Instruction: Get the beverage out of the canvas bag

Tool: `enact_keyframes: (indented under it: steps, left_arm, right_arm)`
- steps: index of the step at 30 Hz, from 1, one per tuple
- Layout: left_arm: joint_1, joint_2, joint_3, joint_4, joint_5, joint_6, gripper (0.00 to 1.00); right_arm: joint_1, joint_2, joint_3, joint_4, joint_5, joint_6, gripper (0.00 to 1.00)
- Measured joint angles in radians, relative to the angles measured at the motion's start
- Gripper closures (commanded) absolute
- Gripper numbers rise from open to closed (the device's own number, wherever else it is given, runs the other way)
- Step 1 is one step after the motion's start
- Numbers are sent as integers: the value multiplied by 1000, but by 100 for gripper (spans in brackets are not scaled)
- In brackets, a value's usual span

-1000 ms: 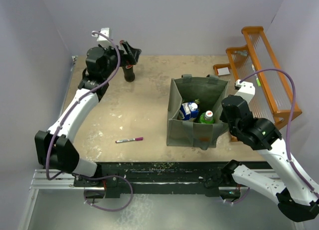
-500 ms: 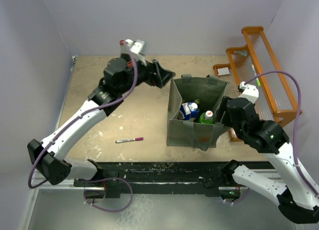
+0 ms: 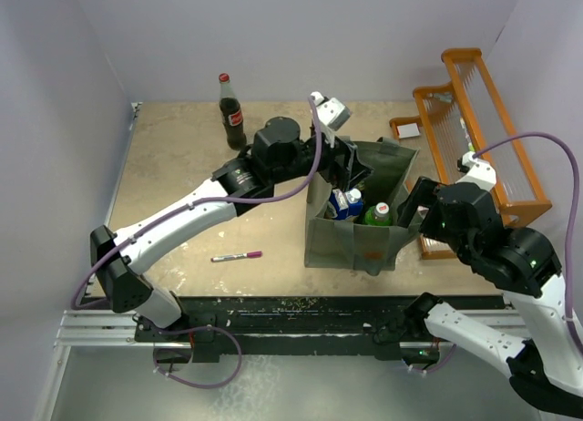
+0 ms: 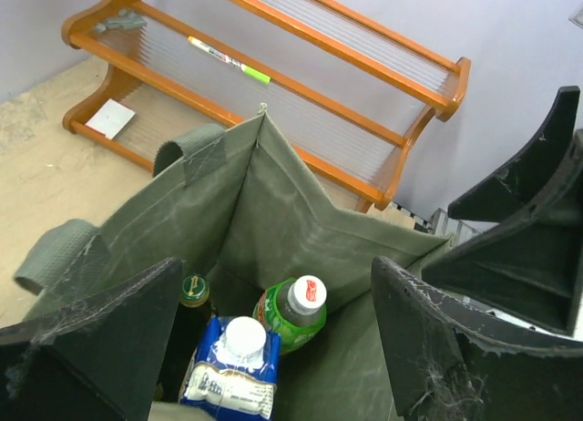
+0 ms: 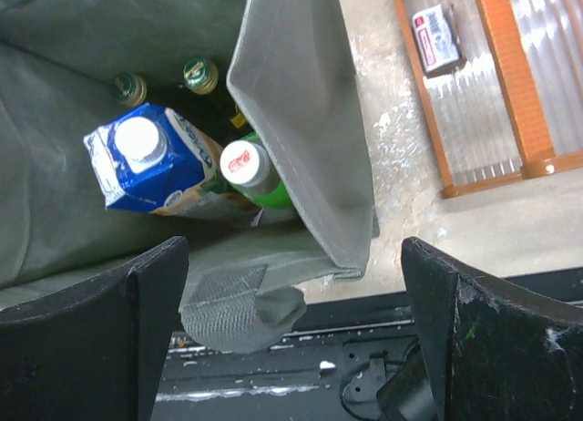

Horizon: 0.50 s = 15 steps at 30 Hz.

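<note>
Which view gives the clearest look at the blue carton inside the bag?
Right wrist: the blue carton appears large, white cap and printed side both clear. Left wrist shows the carton low in frame, mostly its top. Top external shows the carton small.

Worn tan tabletop (image 3: pixel 207 237), scuffed white in patches. Grey-green canvas bag (image 3: pixel 360 243) stands upright, right of centre. Orange wooden rack (image 3: pixel 483 120) near it, along right edge. Red-capped dark bottle (image 3: pixel 234 113) upright by far wall. Pink marker (image 3: pixel 236 256) lies flat, left of bag.
</note>
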<state>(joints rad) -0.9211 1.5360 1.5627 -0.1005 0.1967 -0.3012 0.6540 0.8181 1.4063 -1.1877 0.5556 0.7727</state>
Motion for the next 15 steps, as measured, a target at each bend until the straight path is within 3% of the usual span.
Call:
enact_keyframes:
  steps: [15]
  left_arm:
    - [-37,143,105,-138,-98,21,11]
  right_arm:
    - [0,-77,-160,18,-87,186,0]
